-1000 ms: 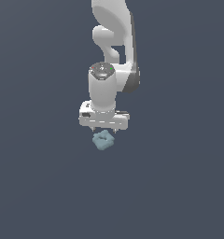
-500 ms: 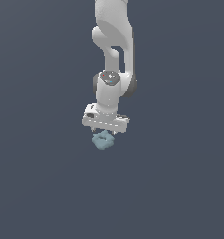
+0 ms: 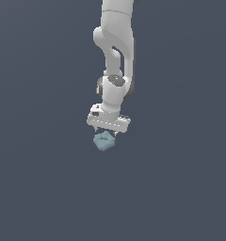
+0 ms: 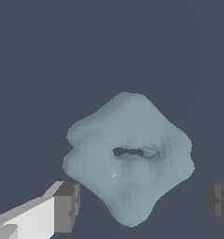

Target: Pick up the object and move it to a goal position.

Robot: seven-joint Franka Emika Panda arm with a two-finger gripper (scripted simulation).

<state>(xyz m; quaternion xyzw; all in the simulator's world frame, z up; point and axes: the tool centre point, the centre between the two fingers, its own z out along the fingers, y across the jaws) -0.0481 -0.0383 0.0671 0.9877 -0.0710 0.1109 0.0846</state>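
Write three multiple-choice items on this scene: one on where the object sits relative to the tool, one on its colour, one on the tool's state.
1. Where is the object relative to the tool?
A. Just below it, between the fingers
B. Far off at the exterior view's right
C. On top of the arm

2. What colour is the object?
A. Bright red
B. Pale blue-grey
C. Black

3. What state is the tool in?
A. Shut on the object
B. Open, fingers apart from the object
C. Out of view

Answers: 1 A, the wrist view shows the blob between both dark fingers. 2 B, both views show it pale blue-grey. 3 B, gaps show either side of the blob.
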